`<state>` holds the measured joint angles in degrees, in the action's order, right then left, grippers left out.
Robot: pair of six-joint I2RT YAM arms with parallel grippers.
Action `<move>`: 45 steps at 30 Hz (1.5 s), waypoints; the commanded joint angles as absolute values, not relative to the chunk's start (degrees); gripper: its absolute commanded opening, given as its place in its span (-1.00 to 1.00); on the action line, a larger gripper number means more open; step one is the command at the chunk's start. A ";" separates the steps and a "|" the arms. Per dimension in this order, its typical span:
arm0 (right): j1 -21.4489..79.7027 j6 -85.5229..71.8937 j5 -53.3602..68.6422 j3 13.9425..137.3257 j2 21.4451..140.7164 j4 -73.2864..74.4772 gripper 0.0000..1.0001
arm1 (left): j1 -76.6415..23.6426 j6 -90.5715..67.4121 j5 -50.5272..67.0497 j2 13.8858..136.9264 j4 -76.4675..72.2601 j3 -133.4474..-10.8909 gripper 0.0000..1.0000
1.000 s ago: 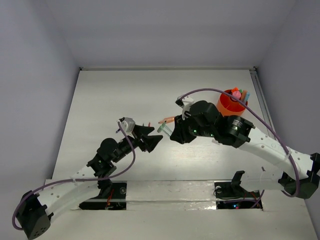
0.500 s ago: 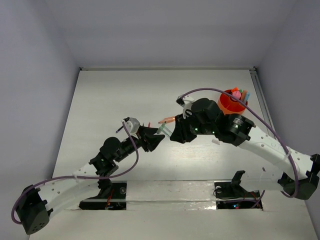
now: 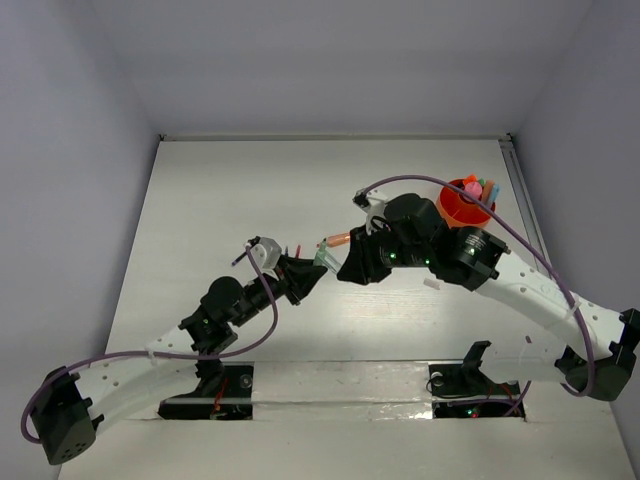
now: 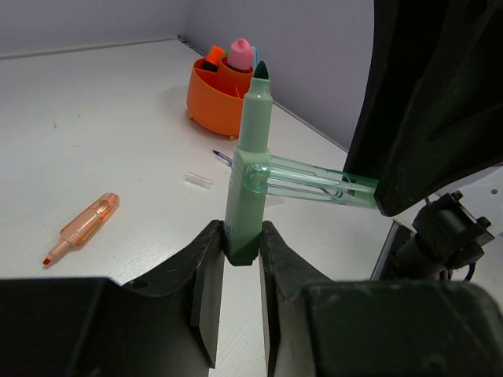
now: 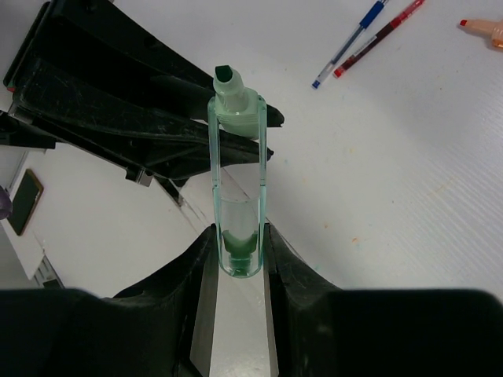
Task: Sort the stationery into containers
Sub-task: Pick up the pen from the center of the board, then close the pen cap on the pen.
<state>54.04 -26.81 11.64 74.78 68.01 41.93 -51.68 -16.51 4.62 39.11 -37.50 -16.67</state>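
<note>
A light green highlighter [image 4: 245,196] stands upright between my left gripper's [image 4: 242,245] jaws, which are shut on its lower end, dark tip bare at the top. Its clear green cap [image 5: 238,196] reaches sideways from the highlighter's neck into my right gripper [image 5: 238,245], which is shut on the cap's closed end. In the top view the left gripper [image 3: 312,272] and right gripper [image 3: 344,268] meet nose to nose mid-table. The orange container [image 3: 462,206] [image 4: 214,98] stands at the back right with several pens in it.
An orange highlighter [image 4: 85,226] [image 3: 336,240] lies on the table beyond the grippers. A blue pen [image 5: 350,43] and a red pen [image 5: 379,33] lie side by side near it. A small white bit [image 4: 199,179] lies short of the container.
My left gripper has closed on the green highlighter's body. The right gripper has kept its hold on the cap, shifting slightly left.
</note>
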 commanded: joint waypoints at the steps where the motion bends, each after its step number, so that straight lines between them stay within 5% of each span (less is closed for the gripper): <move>1: 53.61 -27.16 13.45 74.71 67.15 40.60 -1.00 | -51.68 -16.35 2.55 37.35 -41.57 -19.16 -1.00; 27: 51.94 -23.12 -10.45 83.58 67.15 34.47 -1.00 | -53.26 -14.68 6.15 36.39 -37.18 -19.34 -1.00; 45: 44.65 -23.47 7.64 87.10 73.12 32.61 -1.00 | -53.26 -14.06 7.65 32.26 -36.47 -18.98 -1.00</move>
<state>46.17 -25.43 7.22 84.20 72.69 35.48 -52.90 -15.20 5.85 33.69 -34.41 -16.99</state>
